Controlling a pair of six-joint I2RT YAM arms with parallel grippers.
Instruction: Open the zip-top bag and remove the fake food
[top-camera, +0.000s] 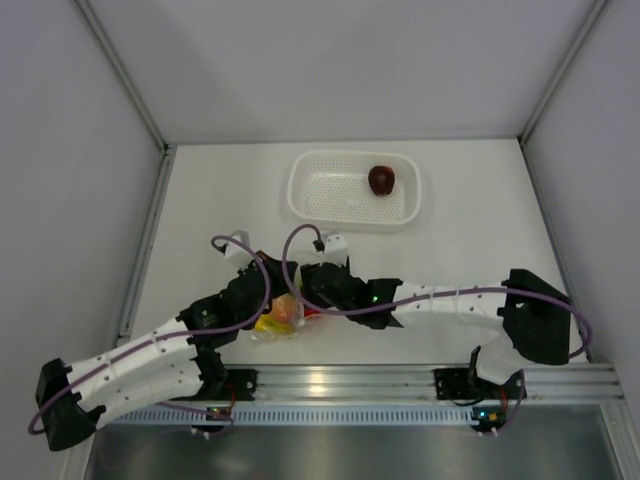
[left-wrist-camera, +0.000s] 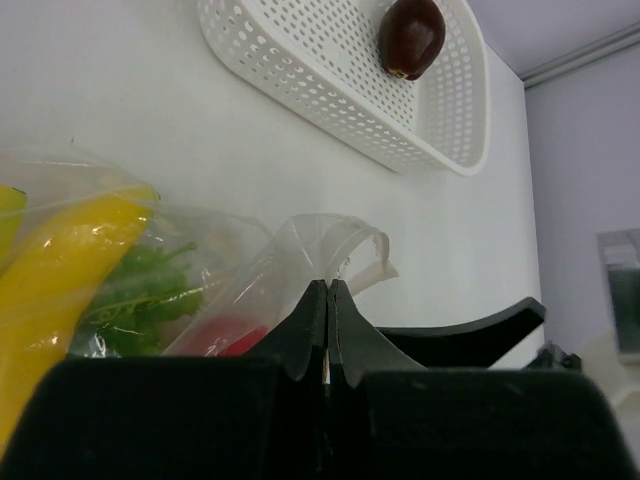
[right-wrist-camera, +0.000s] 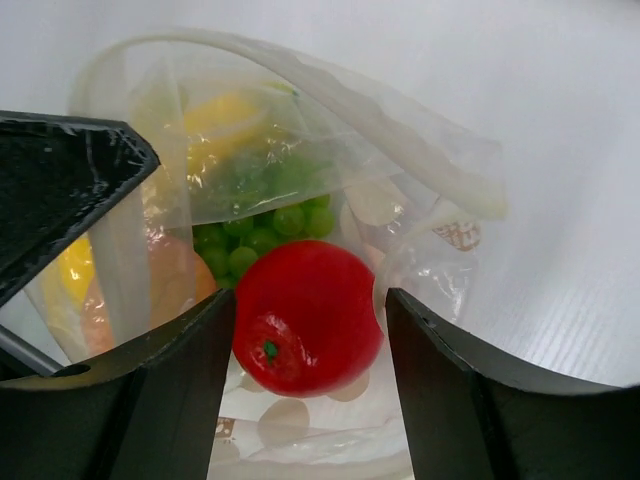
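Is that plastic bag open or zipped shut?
Open: the bag gapes, its zip strip spread in a wide loop, the tomato showing inside the mouth.

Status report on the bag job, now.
Left gripper shut on the rim of the zip-top bag. Right gripper inside the open mouth, open around the red tomato. Dark maroon fruit already in the white basket. No obstruction seen.

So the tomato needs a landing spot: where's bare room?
Basket floor left of the maroon fruit; table left of the basket and right of it. Crowded: the zip-top bag, with left gripper and right gripper at it.
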